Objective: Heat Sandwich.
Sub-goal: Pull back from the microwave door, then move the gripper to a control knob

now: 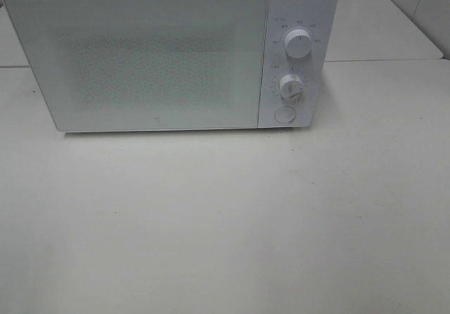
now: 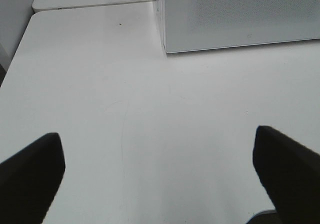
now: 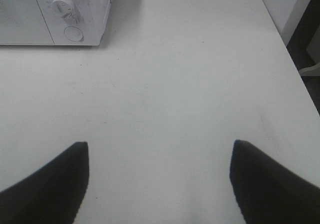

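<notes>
The left gripper (image 2: 156, 134) has its fingers spread wide and holds nothing, and the right gripper (image 3: 160, 144) likewise stands open and empty, both low over bare table (image 1: 225, 230). Beyond them sits the microwave (image 1: 162, 54), its door (image 1: 140, 61) shut and its knobs (image 1: 298, 45) untouched. The sandwich is in no view; whether it lies behind the frosted door I cannot tell. So I cannot judge whether the task is at its start or its end.
</notes>
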`<state>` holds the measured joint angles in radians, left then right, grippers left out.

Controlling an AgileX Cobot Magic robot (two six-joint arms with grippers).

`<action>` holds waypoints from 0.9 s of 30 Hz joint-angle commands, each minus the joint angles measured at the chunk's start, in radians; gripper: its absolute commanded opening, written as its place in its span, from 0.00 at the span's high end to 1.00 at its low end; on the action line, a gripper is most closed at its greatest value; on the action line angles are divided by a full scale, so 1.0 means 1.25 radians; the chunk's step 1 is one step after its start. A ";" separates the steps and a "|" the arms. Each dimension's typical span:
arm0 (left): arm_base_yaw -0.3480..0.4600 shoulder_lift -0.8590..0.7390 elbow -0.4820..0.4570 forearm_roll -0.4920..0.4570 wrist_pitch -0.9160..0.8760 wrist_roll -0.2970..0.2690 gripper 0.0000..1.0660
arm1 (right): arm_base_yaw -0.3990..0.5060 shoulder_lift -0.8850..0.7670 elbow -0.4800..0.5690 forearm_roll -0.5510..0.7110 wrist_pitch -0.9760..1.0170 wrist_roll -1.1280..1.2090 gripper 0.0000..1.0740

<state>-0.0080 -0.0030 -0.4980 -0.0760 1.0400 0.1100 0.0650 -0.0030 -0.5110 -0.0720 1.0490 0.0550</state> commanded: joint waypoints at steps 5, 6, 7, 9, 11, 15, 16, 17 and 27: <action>-0.002 -0.022 0.002 -0.006 -0.002 -0.006 0.08 | -0.005 -0.014 0.004 0.002 -0.009 -0.002 0.30; -0.002 -0.022 0.002 -0.006 -0.002 -0.006 0.08 | -0.005 -0.014 0.004 0.002 -0.009 -0.002 0.30; -0.002 -0.022 0.002 -0.006 -0.002 -0.006 0.08 | -0.005 -0.014 0.004 0.002 -0.009 -0.002 0.30; -0.002 -0.022 0.002 -0.006 -0.002 -0.006 0.08 | -0.005 -0.014 0.004 0.002 -0.009 -0.002 0.30; -0.002 -0.022 0.002 -0.006 -0.002 -0.006 0.08 | -0.005 -0.014 0.004 0.002 -0.009 -0.002 0.30; -0.002 -0.022 0.002 -0.006 -0.002 -0.006 0.08 | -0.005 -0.014 0.004 0.002 -0.009 -0.002 0.30; -0.002 -0.022 0.002 -0.006 -0.002 -0.006 0.08 | -0.005 -0.014 0.004 0.002 -0.009 -0.002 0.30; -0.002 -0.022 0.002 -0.006 -0.002 -0.006 0.08 | -0.005 -0.014 0.004 0.002 -0.009 -0.002 0.30; -0.002 -0.022 0.002 -0.006 -0.002 -0.006 0.08 | -0.005 -0.014 0.004 0.002 -0.009 -0.002 0.30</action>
<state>-0.0080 -0.0030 -0.4980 -0.0760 1.0400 0.1100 0.0650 -0.0030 -0.5110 -0.0720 1.0490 0.0550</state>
